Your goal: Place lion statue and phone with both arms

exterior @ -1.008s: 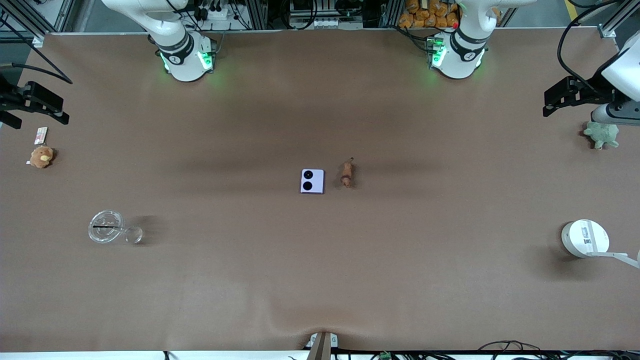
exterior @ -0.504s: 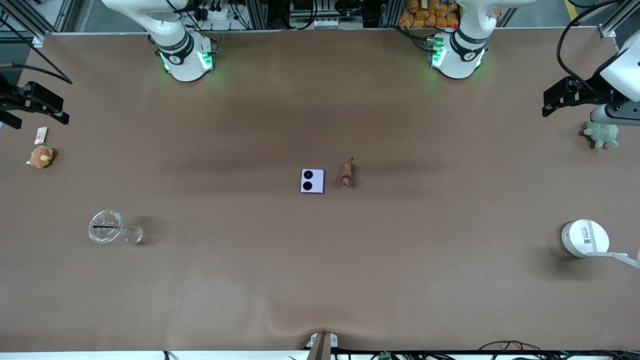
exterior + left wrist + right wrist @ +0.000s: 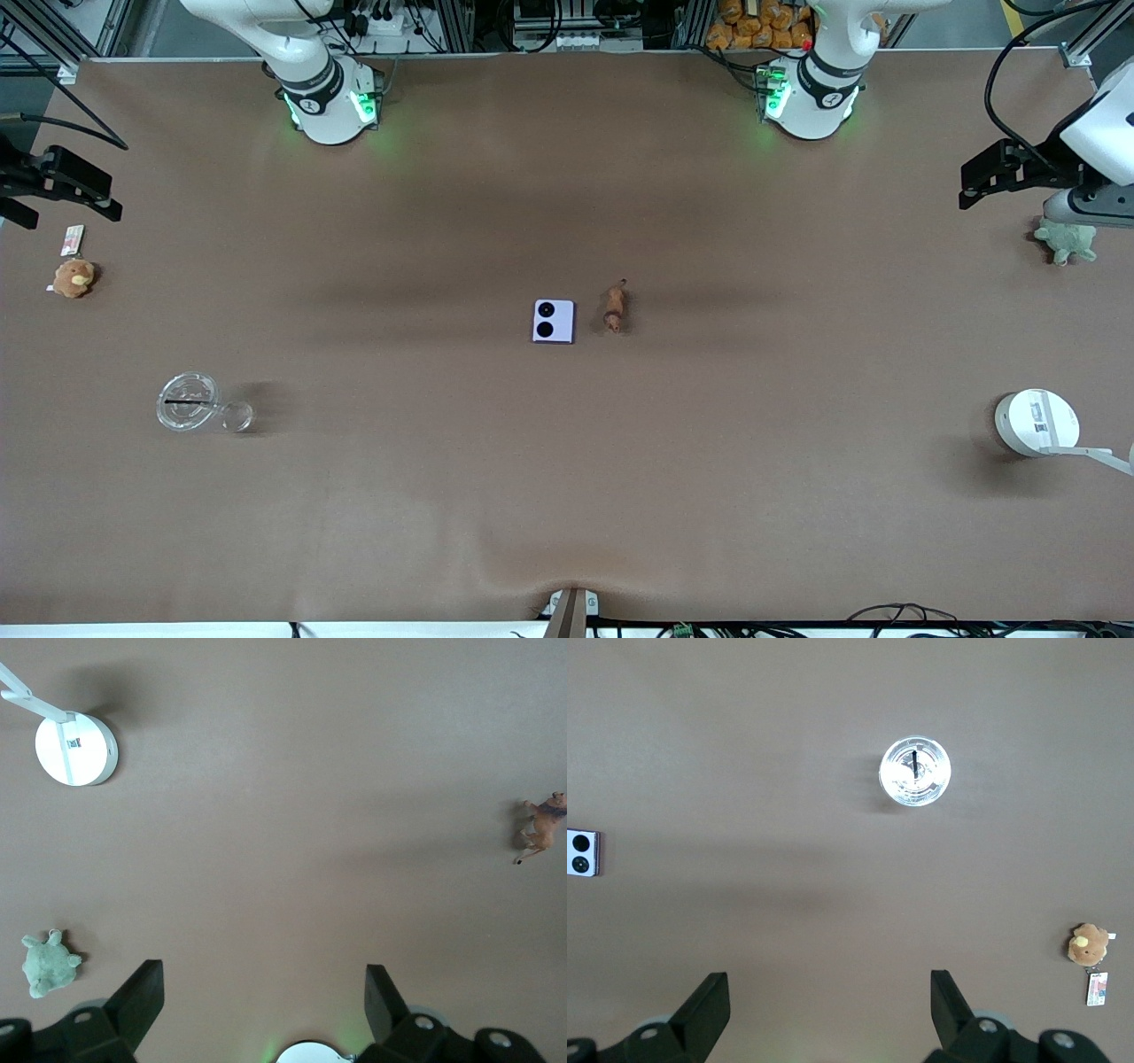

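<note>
The pale-lavender phone (image 3: 553, 321) lies flat mid-table, its two black circles facing up. The small orange-brown lion statue (image 3: 614, 307) stands beside it, toward the left arm's end. My left gripper (image 3: 1019, 190) is open and empty, high over the left arm's end of the table, above the green plush. Its wrist view (image 3: 264, 992) shows the lion (image 3: 540, 826) far off. My right gripper (image 3: 62, 208) is open and empty, high over the right arm's end. Its wrist view (image 3: 830, 992) shows the phone (image 3: 583, 853) at the picture's edge.
A green plush toy (image 3: 1067, 240) and a white round device (image 3: 1036, 423) lie at the left arm's end. A brown plush with a tag (image 3: 73, 277) and a clear stemmed glass lie at the right arm's end.
The left gripper has drifted very slightly. The phone, the lion and the right arm have not moved.
</note>
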Motion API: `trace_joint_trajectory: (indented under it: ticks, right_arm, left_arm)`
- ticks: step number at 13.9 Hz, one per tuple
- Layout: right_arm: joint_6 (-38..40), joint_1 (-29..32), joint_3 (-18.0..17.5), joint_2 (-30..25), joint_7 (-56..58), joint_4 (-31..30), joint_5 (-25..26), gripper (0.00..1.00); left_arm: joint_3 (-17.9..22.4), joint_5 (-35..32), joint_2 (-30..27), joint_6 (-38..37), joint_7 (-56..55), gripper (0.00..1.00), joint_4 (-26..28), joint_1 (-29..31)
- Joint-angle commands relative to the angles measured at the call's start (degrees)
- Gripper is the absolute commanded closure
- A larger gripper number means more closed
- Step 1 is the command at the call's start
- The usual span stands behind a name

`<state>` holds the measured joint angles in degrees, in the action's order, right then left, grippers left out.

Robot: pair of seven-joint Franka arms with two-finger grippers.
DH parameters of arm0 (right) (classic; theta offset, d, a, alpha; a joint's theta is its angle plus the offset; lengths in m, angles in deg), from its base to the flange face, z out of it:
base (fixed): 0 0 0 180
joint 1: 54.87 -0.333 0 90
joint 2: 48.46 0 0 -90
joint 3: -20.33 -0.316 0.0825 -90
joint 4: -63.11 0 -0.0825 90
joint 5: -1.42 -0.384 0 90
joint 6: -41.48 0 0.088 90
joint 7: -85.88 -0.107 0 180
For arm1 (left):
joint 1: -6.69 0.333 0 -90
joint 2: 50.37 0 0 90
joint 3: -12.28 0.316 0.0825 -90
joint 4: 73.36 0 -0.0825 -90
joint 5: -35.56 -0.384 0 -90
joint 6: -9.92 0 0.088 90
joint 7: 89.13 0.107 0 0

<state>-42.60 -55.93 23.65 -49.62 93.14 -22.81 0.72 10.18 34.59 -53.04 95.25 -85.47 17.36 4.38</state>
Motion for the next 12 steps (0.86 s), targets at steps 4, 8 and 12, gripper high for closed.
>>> trace_joint_trajectory:
  ticks: [4, 8, 12]
  right_arm:
    - [0.85, 0.18, 0.46, 0.72, 0.65, 1.19, -0.44, 0.00]
    - [0.84, -0.17, 0.37, 0.72, 0.65, 1.19, -0.44, 0.00]
    - [0.93, -0.17, 0.37, 0.72, 0.65, 1.19, -0.44, 0.00]
  left_arm:
    - [-0.18, -0.88, 0.56, -1.04, -0.06, 0.00, -0.98, 0.02]
    - [0.08, -0.27, 0.74, -1.04, 0.03, 0.00, -1.16, 0.46]
    - [0.26, -0.18, 0.74, -0.95, 0.03, 0.00, -1.33, 0.38]
